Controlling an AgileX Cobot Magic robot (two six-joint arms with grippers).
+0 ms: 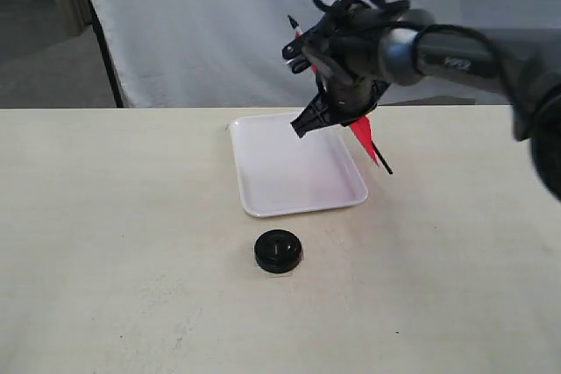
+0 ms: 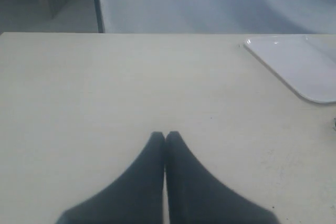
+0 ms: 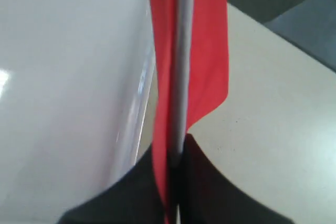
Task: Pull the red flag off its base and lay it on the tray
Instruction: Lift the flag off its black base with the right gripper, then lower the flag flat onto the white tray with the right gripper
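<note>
stretching across the scene is the pale beige table (image 1: 105, 216). the right arm reaches in from the right. its right gripper (image 1: 307, 124) is up in the air over the far right part of the white tray (image 1: 289, 183), jaws pinched shut on the red flag (image 1: 364, 136). the flag's stick slants, pointed black tip upward, clear of the tray. the left gripper (image 2: 165, 139) is over bare table left of the tray, jaws pressed together on nothing. the round black base (image 1: 279, 250) sits on the table just near of the tray, well apart from the flag.
</note>
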